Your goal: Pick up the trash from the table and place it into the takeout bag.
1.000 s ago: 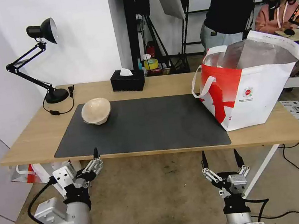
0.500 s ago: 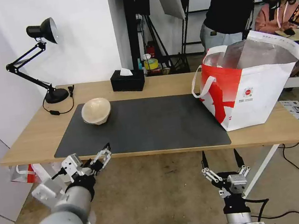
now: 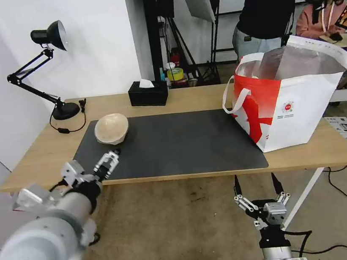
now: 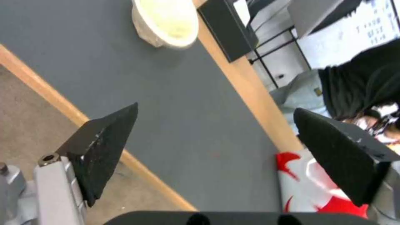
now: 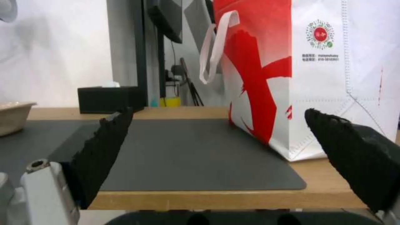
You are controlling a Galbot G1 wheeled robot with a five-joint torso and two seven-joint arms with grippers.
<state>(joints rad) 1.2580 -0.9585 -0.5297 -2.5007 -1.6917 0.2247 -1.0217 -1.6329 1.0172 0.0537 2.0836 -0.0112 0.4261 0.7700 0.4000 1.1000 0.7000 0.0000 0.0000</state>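
Your left gripper (image 3: pixel 97 167) has swung up from below the table (image 3: pixel 203 94) edge to the mat's (image 3: pixel 175 146) lower-left corner, jaws released and spread, closing on the one beige bowl (image 3: pixel 111 128) left of centre. Right gripper (image 3: pixel 258 189) hangs parked at bottom right, spread too. One takeout bag (image 3: pixel 289 102) waits at right; its contents, you can't quite tell.

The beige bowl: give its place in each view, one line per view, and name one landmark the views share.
Head view: beige bowl on the mat's far left corner.
Left wrist view: at the top edge, beyond the open left end effector.
Right wrist view: cut by the left edge.
Shared landmark: black tissue box.
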